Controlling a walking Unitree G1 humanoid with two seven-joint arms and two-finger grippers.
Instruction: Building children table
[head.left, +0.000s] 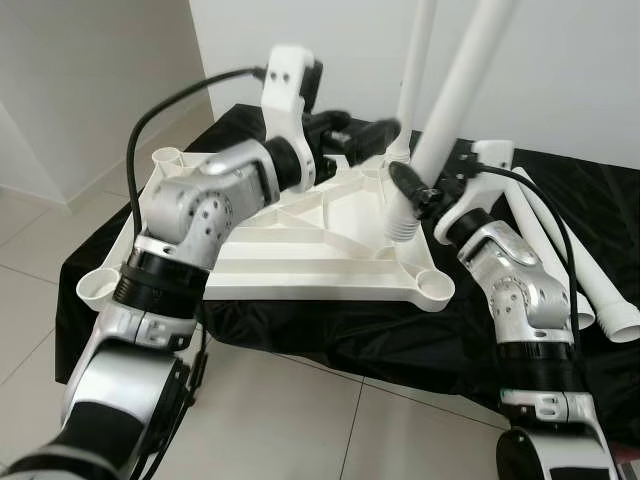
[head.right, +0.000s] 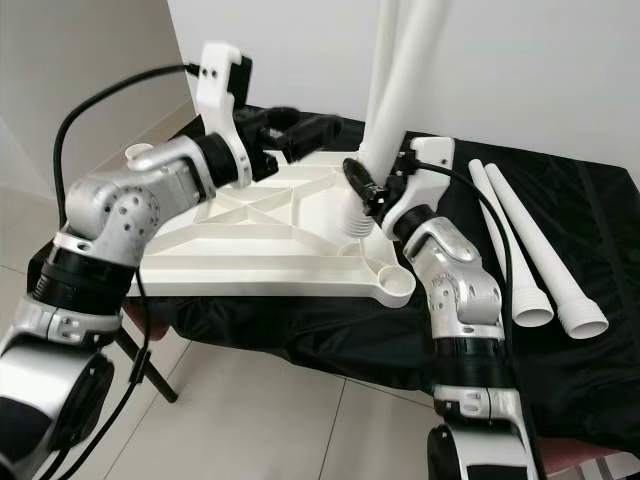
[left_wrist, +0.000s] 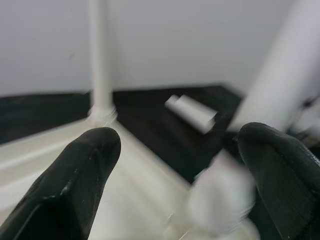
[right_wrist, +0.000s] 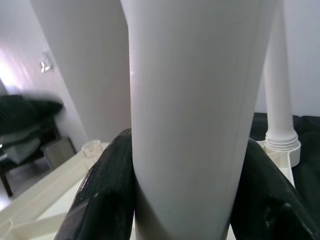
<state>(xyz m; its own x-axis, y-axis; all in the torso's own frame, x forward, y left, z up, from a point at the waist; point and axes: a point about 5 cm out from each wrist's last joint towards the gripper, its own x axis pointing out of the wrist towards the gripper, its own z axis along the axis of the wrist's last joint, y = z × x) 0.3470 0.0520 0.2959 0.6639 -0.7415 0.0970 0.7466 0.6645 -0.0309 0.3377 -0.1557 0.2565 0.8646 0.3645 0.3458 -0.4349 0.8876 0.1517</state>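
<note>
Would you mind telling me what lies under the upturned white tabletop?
The tabletop rests on a black cloth draped over some support. The cloth hides that support; a dark leg shows below it.

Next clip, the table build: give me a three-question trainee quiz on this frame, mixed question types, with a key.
1. True or false: the right end effector is shut on a tilted table leg near the leg's threaded base.
2. How many loose table legs lie on the black cloth to the robot's right? A) one B) two C) four
3. Fill in: the left end effector hovers with its fingers ____ above the upturned white tabletop.

Key
1. True. A second leg already stands upright in the far corner socket behind it.
2. B
3. open
</note>
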